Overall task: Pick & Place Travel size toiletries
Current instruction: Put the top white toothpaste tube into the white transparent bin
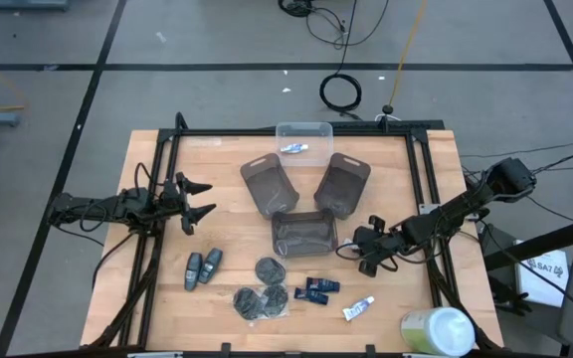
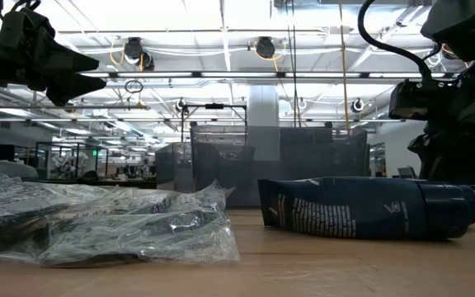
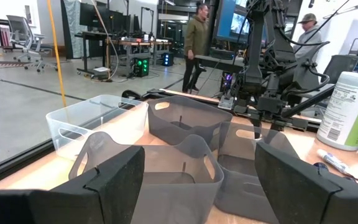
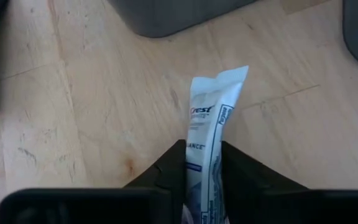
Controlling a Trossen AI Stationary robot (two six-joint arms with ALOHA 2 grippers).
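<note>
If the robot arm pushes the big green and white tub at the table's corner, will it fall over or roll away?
Probably neither. The big green-and-white tub stands upright on a wide round base, so a low nudge would likely just slide it. It sits near the table's edge, though, so a hard shove might send it off. The right gripper is busy anyway, shut on a toothpaste tube.

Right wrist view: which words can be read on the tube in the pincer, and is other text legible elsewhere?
"Crest": on the white tube clamped in the right pincer.
Smaller print on that tube: too blurred.
White print on the dark-blue bottle: too small.
Label on the green-and-white container: unreadable.
</note>
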